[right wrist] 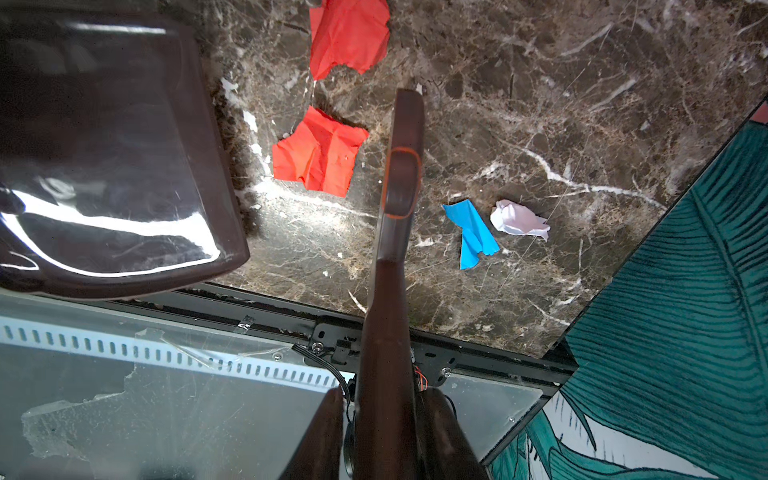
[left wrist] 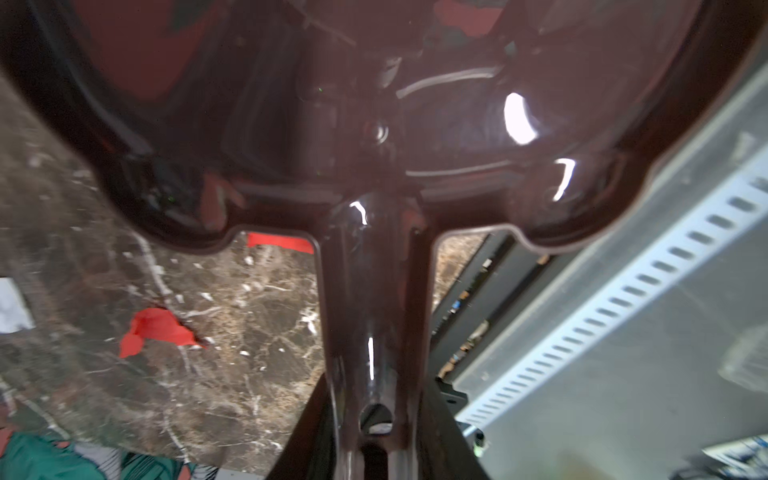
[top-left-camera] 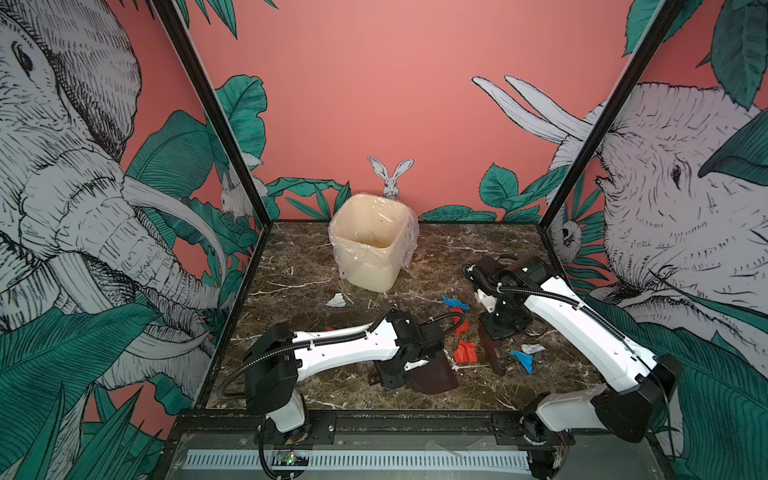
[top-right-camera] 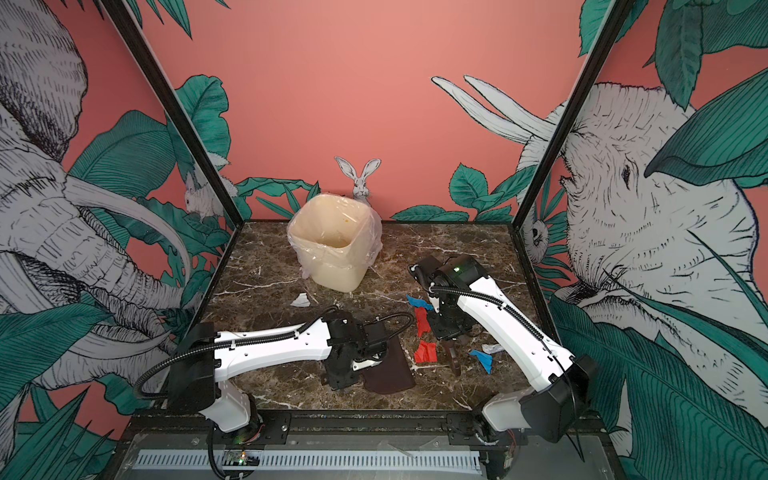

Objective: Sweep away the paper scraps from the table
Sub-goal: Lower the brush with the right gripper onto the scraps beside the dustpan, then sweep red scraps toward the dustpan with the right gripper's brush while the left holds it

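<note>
Paper scraps lie on the table (top-left-camera: 436, 249): red ones (top-left-camera: 464, 351) (right wrist: 320, 153), a blue one (top-left-camera: 523, 360) (right wrist: 471, 232) beside a crumpled white one (top-left-camera: 532, 348) (right wrist: 519, 220), and blue (top-left-camera: 455, 301) and white (top-left-camera: 336, 300) pieces farther back. My left gripper (top-left-camera: 399, 370) (left wrist: 376, 457) is shut on the handle of a dark brown dustpan (top-left-camera: 436, 376) (left wrist: 374, 104) resting near the front. My right gripper (top-left-camera: 505, 324) (right wrist: 384, 436) is shut on a dark brown brush (top-left-camera: 494, 353) (right wrist: 401, 166), whose head stands between the red and the blue scraps.
A cream bin (top-left-camera: 370, 241) lined with a clear bag stands at the back centre. A black metal frame (top-left-camera: 395, 415) edges the front, and printed walls close in both sides. The dustpan (right wrist: 104, 166) lies left of the red scraps in the right wrist view.
</note>
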Tool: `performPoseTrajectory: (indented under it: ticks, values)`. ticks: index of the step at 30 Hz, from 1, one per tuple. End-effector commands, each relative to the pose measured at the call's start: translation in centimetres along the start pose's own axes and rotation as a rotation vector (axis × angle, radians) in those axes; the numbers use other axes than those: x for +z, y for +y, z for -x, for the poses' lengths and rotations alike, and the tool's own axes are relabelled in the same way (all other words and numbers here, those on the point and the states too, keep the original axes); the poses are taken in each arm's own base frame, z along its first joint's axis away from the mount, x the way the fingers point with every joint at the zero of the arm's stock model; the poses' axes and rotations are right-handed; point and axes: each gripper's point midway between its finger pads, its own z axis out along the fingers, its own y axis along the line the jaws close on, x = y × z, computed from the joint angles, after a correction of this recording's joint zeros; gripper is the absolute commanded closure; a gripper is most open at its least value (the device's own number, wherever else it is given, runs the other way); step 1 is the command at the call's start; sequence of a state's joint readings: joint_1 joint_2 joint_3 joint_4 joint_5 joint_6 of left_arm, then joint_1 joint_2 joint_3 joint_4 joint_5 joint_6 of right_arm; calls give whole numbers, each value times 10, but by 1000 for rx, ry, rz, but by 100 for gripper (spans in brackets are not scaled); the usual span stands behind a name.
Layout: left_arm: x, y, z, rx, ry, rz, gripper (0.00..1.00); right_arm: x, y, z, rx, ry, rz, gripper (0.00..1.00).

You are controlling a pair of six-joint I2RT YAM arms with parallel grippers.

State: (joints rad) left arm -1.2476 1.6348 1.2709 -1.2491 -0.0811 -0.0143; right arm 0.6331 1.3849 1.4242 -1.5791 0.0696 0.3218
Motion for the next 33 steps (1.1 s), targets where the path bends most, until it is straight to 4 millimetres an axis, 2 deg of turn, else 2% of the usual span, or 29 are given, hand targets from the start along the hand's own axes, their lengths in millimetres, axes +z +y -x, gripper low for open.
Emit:
performPoseTrajectory:
  ticks: [1,16,26,29,33]
  values:
    - [-2,15,1,23,-23,98,100,2,0,-4,-11,-10,4,100]
    - [14,-2,-2,95,13,0,100,6,28,-5,-61,0,58,100]
    - [19,-2,-3,59,12,-52,100,-10,51,3,-92,-47,134,100]
    - [21,-2,-2,61,13,-66,100,-16,52,3,-94,-65,144,100]
    - [22,-1,-2,51,14,-89,100,-18,41,0,-100,-59,85,100]
